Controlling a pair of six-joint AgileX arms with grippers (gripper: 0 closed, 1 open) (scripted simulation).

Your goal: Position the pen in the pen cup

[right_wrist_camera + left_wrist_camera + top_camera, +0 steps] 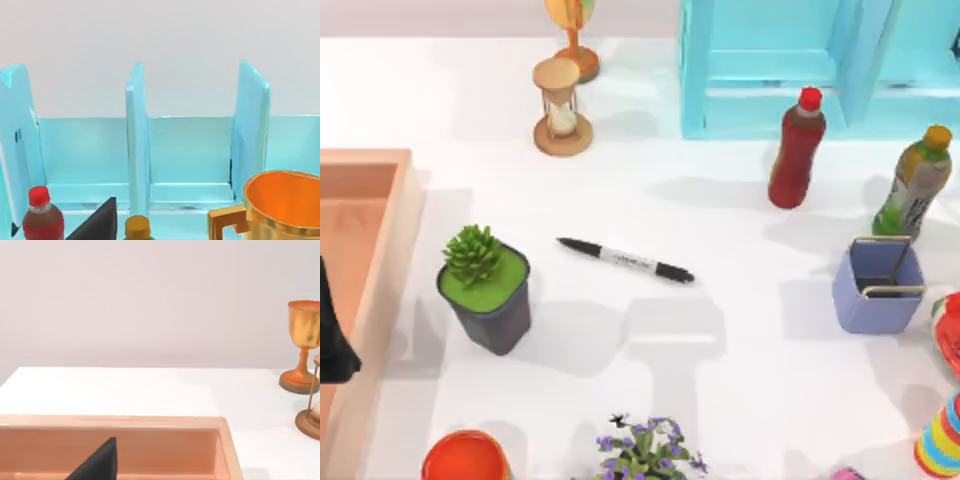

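Because nothing had yet touched the pen, the task stood at its very first step. At the top view's left edge the left arm (334, 335) sat parked as a dark shape over the wooden tray (380, 165), and whether its jaws were spread or pressed together could not be told. Next came the potted succulent (485, 285), then the pen (625, 260), lying flat on the white worktop (720, 330) near the middle, slanting with its tip toward the plant. Further right stood the red-capped bottle (797, 150), then the pen cup (878, 285), upright, open and well apart from the pen, with the green-tea bottle (914, 185) just behind it. The right gripper's jaws could not be judged either. The next move, in my judgement, called for an arm to descend over the pen's middle, jaws across its slim barrel.
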